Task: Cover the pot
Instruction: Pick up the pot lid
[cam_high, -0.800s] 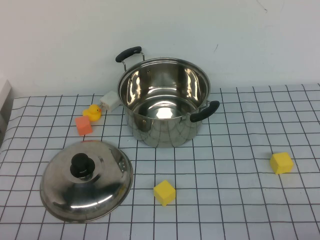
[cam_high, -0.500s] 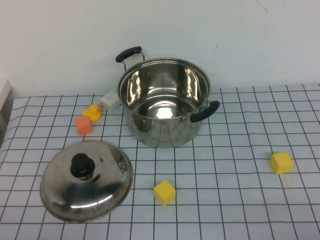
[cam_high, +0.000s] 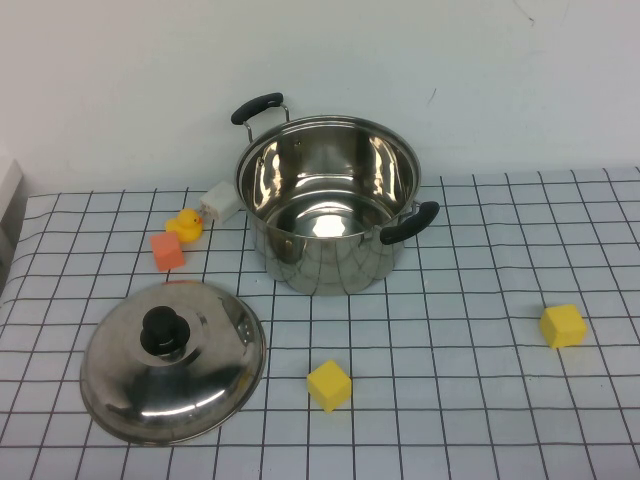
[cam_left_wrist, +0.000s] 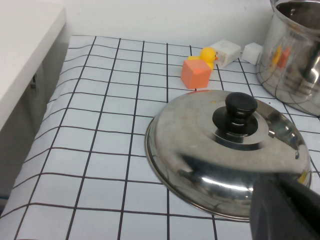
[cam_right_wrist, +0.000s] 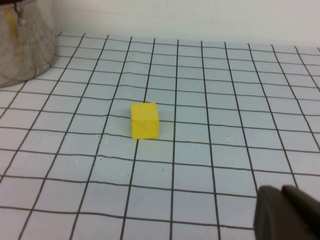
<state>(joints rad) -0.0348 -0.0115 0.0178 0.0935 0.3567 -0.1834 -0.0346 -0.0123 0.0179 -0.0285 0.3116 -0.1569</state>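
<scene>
Shiny stainless-steel round pot stands open; domed steel lid lies front-left of it; left gripper beside lid, right gripper well right; both grippers closed

left end effector: dark grey, matte, rounded | right end effector: dark grey, matte, rounded

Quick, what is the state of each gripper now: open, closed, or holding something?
Left gripper: near the lid, holds nothing; closed.
Right gripper: near a yellow cube, holds nothing; closed.

Shiny steel pot, black handles
</scene>
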